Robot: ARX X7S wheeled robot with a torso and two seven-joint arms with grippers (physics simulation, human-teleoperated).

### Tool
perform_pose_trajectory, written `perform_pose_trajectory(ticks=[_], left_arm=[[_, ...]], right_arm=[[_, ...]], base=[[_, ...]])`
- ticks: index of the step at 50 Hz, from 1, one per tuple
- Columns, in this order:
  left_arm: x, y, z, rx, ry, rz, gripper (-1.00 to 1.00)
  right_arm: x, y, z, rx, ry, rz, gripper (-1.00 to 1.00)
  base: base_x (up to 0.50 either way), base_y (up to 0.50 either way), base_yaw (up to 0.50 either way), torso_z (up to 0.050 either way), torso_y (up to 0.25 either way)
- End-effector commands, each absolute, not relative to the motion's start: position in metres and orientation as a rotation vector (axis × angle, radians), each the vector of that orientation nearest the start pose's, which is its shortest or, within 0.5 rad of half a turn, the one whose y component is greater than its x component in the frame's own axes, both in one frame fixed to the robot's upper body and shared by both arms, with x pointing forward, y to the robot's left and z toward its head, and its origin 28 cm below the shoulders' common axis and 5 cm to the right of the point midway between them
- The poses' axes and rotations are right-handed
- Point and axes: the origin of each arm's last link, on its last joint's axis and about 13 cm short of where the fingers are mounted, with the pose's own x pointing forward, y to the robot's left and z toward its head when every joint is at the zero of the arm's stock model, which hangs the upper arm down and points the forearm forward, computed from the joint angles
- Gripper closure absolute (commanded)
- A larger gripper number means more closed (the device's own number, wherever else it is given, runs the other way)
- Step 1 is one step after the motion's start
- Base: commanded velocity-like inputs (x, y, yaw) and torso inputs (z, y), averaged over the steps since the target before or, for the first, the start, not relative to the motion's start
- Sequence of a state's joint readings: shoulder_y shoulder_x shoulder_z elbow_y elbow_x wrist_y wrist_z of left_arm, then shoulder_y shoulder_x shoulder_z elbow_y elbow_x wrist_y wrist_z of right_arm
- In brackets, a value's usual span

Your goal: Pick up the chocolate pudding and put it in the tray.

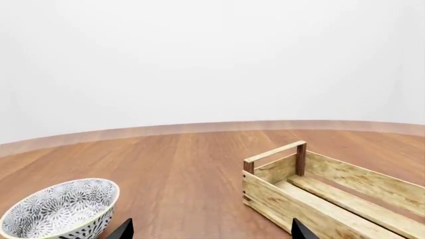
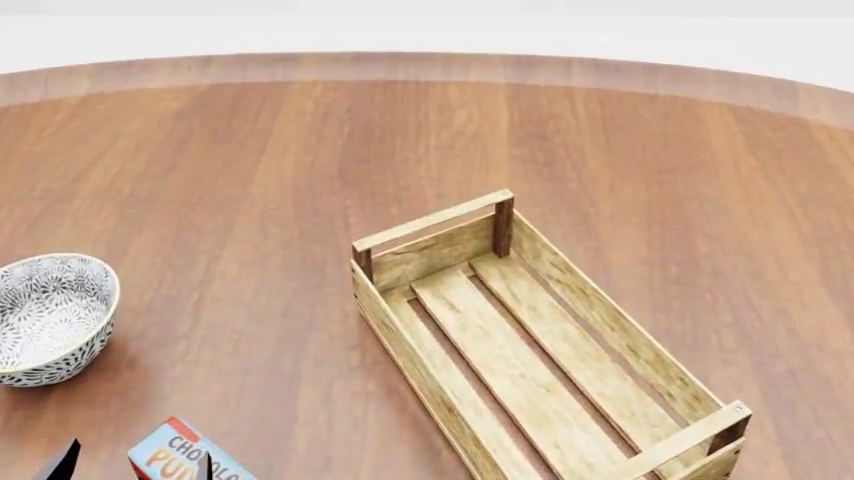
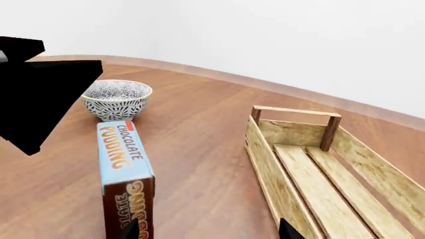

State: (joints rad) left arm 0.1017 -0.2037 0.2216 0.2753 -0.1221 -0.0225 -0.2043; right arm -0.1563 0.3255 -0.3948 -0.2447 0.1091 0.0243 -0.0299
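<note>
Pudding [image 3: 123,164] lies beside the empty tray [image 2: 534,350], ungrasped; right gripper [image 3: 207,234] spread wide, holding nothing, left gripper [image 1: 211,231] likewise, ready to reach.

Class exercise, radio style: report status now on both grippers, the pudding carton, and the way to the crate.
Both grippers' jaws open, empty. Light-blue chocolate pudding carton on wooden table, not yet gripped. Light-wood slatted tray empty. Grey-white patterned bowl sits aside, not in the way.
</note>
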Motion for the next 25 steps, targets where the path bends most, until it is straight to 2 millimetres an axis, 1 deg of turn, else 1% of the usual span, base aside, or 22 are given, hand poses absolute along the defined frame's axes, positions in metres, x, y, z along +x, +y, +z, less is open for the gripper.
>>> perform_pose_trajectory(ticks=[1,11,25], left_arm=[[0.184,0.199,0.044,0.028,-0.113,-0.058,-1.00],[0.184,0.200,0.044,0.029,-0.113,-0.057,-1.00],[0.185,0.200,0.043,0.028,-0.110,-0.052,-1.00]], right_arm=[[0.156,-0.080,0.013,-0.162,0.046,0.537,-1.00],[0.156,-0.074,0.008,-0.180,0.065,0.588,-1.00],[0.167,-0.066,-0.003,-0.176,0.073,0.602,-1.00]], base=[[0.00,0.00,0.00,0.000,0.000],[0.00,0.00,0.00,0.000,0.000],[0.00,0.00,0.00,0.000,0.000]])
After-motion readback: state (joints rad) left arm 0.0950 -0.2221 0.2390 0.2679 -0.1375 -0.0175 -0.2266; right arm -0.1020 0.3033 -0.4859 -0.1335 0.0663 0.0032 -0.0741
